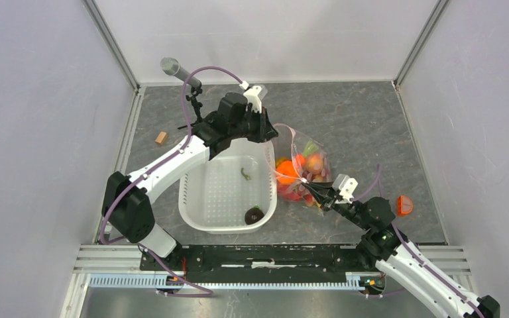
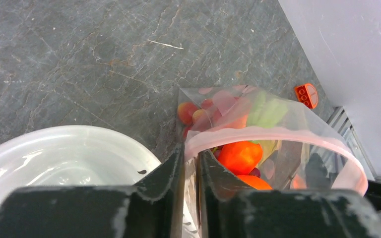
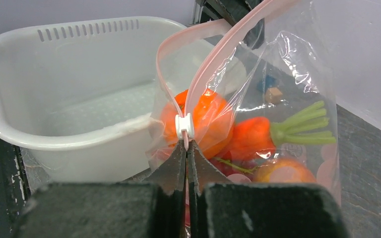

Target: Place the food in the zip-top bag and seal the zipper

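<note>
The clear zip-top bag (image 1: 305,173) hangs between both grippers, right of the white basin. It holds the food: an orange (image 3: 203,116), a carrot (image 3: 250,138) with a green top, and red and yellow fruits (image 2: 239,156). The pink zipper (image 3: 213,59) gapes open in a loop. Its white slider (image 3: 184,126) sits at the near end. My left gripper (image 2: 191,154) is shut on the bag's far mouth corner, seen in the top view (image 1: 270,134). My right gripper (image 3: 187,145) is shut on the zipper's end just below the slider, seen in the top view (image 1: 315,196).
The white basin (image 1: 192,205) stands left of the bag, with a small green piece (image 1: 245,174) and a dark round thing (image 1: 254,214) in it. An orange block (image 1: 405,205) lies at the right, a wooden block (image 1: 162,138) at the far left. Walls close in on three sides.
</note>
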Controlling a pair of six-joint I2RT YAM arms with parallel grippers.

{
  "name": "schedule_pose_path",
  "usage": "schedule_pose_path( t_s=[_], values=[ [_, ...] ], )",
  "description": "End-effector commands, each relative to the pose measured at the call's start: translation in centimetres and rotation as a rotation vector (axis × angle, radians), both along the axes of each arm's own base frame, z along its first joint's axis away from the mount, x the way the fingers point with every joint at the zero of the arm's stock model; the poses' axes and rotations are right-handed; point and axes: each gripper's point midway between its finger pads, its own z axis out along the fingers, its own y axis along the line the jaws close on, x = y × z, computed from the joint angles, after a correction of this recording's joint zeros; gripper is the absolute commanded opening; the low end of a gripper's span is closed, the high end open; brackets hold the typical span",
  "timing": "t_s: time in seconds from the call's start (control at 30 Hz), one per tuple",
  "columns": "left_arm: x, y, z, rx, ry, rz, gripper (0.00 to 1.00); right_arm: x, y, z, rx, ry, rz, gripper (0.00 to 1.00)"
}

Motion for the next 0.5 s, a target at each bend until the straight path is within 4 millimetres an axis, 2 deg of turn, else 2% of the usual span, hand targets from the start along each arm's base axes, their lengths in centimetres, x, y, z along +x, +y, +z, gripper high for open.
schedule_pose_path(
  t_s=[0.0,0.1,0.17,0.3,0.4,0.47],
  values=[
    [-0.5,-0.3,2.5,-0.063,-0.045,-0.042,0.31,0.7,-0.9,2.8,0.043,-0.021,-0.071,0.00],
    [-1.1,0.3,4.5,-0.045,-0.106,-0.071,0.58,1.5,-2.2,4.8,0.005,0.029,-0.154,0.00],
    [-1.5,1.0,6.2,-0.018,-0.155,-0.083,0.63,2.2,-3.8,6.4,-0.053,0.075,-0.245,0.00],
    [-2.3,2.6,9.6,0.031,-0.244,-0.094,0.78,1.8,-5.4,9.8,-0.145,0.098,-0.294,0.00],
    [-3.6,3.4,12.7,0.029,-0.334,-0.134,0.89,0.8,-5.8,11.2,-0.225,0.111,-0.264,0.00],
    [-5.1,3.2,14.8,-0.018,-0.408,-0.211,0.93,-0.1,-5.6,11.4,-0.266,0.126,-0.221,0.00]
  ],
)
